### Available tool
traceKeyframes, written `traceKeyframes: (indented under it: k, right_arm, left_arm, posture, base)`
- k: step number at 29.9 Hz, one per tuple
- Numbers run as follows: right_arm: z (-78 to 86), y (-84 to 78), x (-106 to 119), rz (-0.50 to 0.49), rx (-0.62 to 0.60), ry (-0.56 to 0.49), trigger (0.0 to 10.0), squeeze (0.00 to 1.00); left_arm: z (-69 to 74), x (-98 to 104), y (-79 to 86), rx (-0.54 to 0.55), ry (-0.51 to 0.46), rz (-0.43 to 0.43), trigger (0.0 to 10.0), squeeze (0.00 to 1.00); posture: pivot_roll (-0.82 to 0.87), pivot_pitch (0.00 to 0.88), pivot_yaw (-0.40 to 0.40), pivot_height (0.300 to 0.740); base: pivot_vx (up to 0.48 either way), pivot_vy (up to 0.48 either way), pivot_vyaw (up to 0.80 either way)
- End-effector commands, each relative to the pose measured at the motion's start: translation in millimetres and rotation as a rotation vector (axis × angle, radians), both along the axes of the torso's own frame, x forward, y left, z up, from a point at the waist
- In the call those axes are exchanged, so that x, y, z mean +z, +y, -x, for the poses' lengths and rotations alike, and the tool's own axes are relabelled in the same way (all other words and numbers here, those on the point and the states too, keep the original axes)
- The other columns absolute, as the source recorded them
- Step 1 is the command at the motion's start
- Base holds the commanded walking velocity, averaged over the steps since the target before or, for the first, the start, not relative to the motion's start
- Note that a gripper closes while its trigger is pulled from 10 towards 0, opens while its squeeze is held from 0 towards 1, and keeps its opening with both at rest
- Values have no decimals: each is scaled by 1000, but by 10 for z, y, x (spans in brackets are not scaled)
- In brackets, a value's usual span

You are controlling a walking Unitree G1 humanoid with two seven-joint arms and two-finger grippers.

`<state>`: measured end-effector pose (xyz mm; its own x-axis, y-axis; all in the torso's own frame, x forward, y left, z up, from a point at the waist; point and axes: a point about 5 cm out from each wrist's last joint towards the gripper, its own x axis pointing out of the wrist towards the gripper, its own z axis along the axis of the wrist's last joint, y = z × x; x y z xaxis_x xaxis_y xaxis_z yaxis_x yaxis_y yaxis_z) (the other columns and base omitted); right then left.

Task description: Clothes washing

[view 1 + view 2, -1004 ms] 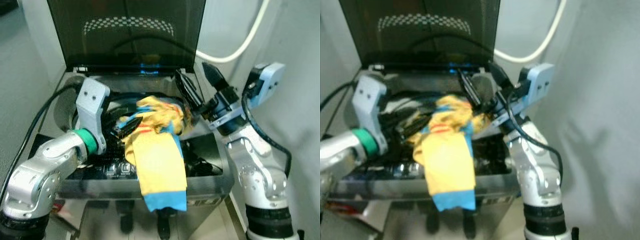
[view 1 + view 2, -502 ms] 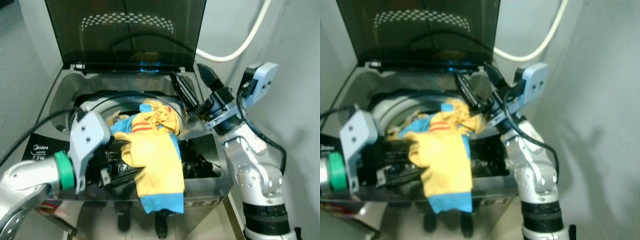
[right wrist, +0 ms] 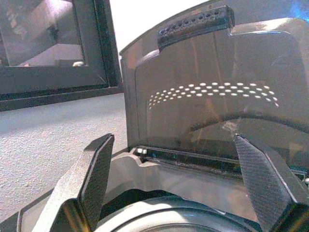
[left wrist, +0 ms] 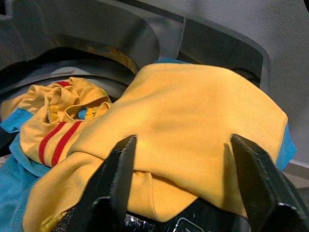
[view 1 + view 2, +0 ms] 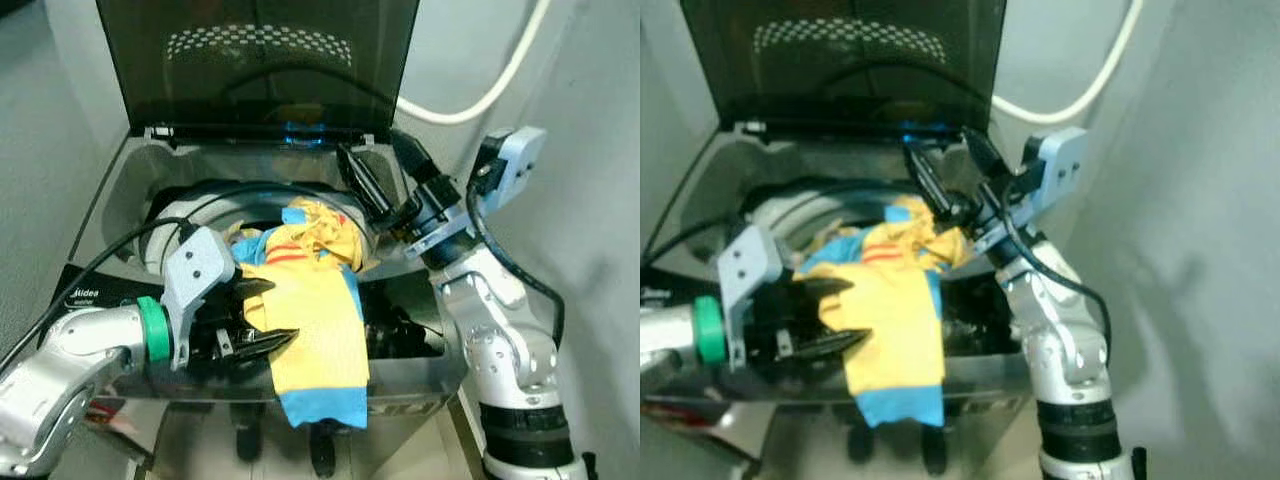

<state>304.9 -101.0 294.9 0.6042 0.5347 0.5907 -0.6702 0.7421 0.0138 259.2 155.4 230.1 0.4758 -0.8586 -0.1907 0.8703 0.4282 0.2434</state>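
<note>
The garment point(image 5: 310, 300) was yellow with light-blue trim at its hem and edges and two red stripes near the collar. The washer point(image 5: 120, 190) was grey, its raised lid point(image 5: 260, 60) dark and smoky with a band of white dots. The arms were silver with black fingers, the left wrist ringed in green point(image 5: 150, 328). The hose point(image 5: 480, 95) was cream against a pale grey wall point(image 5: 590, 200).
</note>
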Motion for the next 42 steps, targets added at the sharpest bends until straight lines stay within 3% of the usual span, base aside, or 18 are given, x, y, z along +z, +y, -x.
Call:
traceKeyframes:
  k: [1,2,3,19,21,22,23,26,27,29,32,35,37,42]
  right_arm:
    - [28,10,7,2,3,-13,10000,0]
    - [31,7,7,2,2,-14,10000,0]
    - [34,0,5,2,-1,-14,10000,0]
    - [32,-13,5,-1,-5,-15,10000,0]
    - [31,-11,7,-2,-4,-15,10000,0]
    - [31,-11,7,-2,-4,-15,10000,0]
    - [29,-9,9,-4,-4,-15,10000,0]
    - [28,-7,9,-5,-3,-15,10000,0]
    - [27,-2,12,-7,-3,-16,10000,0]
    - [27,0,13,-7,-3,-17,10000,0]
    - [28,1,18,-9,-6,-19,10000,0]
    - [28,0,19,-10,-7,-20,10000,0]
    - [33,-2,20,-11,-10,-21,10000,0]
    - [50,-6,16,-11,-16,-21,10000,0]
  left_arm:
    - [3,-68,-12,-21,26,-17,4196,0]
    - [2,-78,-9,-29,32,-16,1765,0]
    - [10,-87,-12,-40,38,-10,0,0]
    - [-1,-38,-34,-72,-15,42,0,0]
    - [-75,64,-59,-24,-104,64,0,0]
    - [-75,64,-59,-24,-104,64,0,0]
    - [-210,202,-74,77,-238,79,0,0]
    - [-273,261,-76,127,-297,82,0,0]
    - [-426,417,-59,246,-406,122,10000,0]
    - [-471,472,-50,282,-439,142,10000,0]
    - [-664,747,58,457,-586,195,10000,0]
    - [-715,826,101,514,-634,203,10000,0]
    - [-840,1034,244,664,-745,208,10000,0]
    - [-935,1115,238,659,-688,232,10000,0]
  posture:
    - [88,86,15,740]
    - [88,86,15,740]
    - [84,85,19,740]
    - [92,89,15,740]
    - [92,90,15,740]
    - [92,90,15,740]
    - [93,92,16,740]
    - [93,92,16,740]
    - [89,93,18,740]
    - [89,93,18,740]
    - [80,94,22,740]
    - [80,94,22,740]
    - [72,96,27,740]
    - [61,99,34,740]
  base:
    - [0,0,0]
    - [0,0,0]
    - [0,0,0]
    - [0,0,0]
    - [0,0,0]
    - [0,0,0]
    - [0,0,0]
    - [0,0,0]
    - [0,0,0]
    - [0,0,0]
    - [0,0,0]
    - [0,0,0]
    - [0,0,0]
    - [0,0,0]
